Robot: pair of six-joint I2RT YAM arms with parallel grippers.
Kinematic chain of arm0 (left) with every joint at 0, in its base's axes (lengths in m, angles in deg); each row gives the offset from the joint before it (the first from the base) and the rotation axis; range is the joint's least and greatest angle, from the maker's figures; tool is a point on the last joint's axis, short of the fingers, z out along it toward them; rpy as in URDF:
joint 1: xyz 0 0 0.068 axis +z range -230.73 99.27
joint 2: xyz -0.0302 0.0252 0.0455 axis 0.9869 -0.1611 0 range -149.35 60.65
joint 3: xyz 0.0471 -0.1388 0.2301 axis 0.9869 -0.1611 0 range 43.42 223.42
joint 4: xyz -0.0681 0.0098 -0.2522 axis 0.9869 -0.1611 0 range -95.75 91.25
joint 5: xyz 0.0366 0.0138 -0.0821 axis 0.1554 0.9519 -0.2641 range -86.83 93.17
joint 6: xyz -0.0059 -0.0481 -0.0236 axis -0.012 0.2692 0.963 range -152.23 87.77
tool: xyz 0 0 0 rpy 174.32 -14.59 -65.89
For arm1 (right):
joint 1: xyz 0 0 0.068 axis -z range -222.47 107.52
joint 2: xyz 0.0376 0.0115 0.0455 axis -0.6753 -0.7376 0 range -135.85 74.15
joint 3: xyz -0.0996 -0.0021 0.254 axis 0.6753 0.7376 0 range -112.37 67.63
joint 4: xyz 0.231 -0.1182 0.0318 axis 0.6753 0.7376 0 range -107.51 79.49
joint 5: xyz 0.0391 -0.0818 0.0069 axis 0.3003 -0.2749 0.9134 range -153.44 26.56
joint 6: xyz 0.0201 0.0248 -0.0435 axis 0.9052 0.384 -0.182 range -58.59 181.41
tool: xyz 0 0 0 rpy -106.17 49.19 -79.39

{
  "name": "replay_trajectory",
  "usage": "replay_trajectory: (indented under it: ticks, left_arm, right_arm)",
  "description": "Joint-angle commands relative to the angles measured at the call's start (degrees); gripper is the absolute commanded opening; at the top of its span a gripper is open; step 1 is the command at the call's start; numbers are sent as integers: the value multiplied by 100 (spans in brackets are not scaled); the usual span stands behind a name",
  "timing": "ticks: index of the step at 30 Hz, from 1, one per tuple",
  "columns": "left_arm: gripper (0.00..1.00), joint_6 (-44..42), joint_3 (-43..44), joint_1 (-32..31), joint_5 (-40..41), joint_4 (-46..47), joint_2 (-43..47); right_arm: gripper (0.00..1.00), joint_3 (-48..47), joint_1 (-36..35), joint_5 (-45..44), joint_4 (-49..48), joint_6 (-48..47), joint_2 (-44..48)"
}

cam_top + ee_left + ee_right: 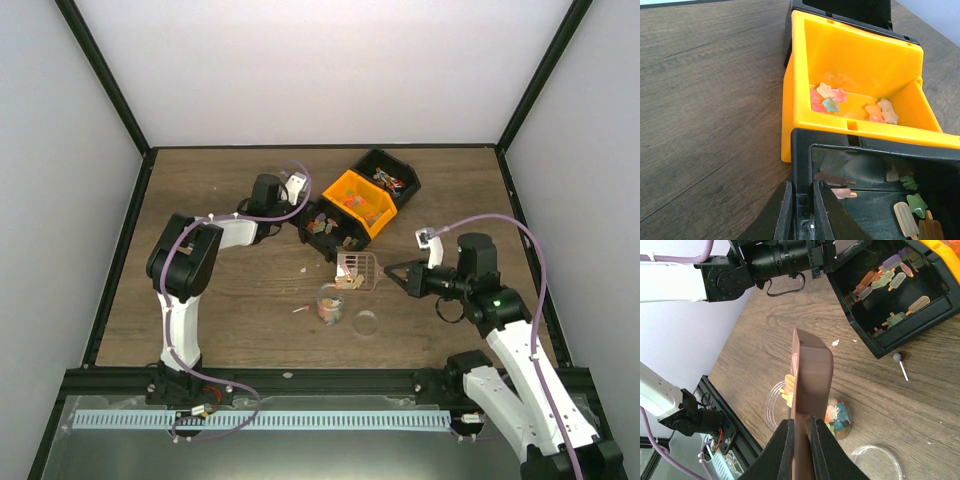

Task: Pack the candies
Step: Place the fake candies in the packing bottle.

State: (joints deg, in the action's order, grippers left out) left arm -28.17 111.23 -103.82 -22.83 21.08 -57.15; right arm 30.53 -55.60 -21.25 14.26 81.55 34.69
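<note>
My right gripper (388, 271) (801, 423) is shut on the handle of a brown scoop (358, 268) (811, 367), tipped on its edge over a small clear cup (330, 304) (774, 402). Yellow and orange candies (789, 386) cling to the scoop's face. The cup holds mixed candies (839, 418). My left gripper (303, 216) (802, 189) is shut on the wall of a black bin (325, 233) (805, 150) that holds popsicle-shaped candies (906, 219). The orange bin (358, 205) (855, 55) behind it holds star candies (831, 99).
A second black bin (392, 180) sits behind the orange one. A clear round lid (366, 322) (875, 462) lies right of the cup. A small lollipop (900, 364) and a few stray bits (301, 308) lie on the wooden table (220, 300).
</note>
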Motion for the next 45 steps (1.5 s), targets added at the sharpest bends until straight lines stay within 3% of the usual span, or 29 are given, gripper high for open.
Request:
replay_trajectory:
  ticks: [1,15,45]
  left_arm:
    - [4,-177,-295,-98,-28,-603,-393]
    - [4,-186,-295,-95,-10,-615,-379]
    - [4,-168,-279,-99,-27,-619,-394]
  right_arm:
    - [1,-399,-186,-133,32,1,0]
    - [1,-700,-1175,-1002,230,31,-248]
    - [1,-1311,-1179,-1414,856,-325,-355]
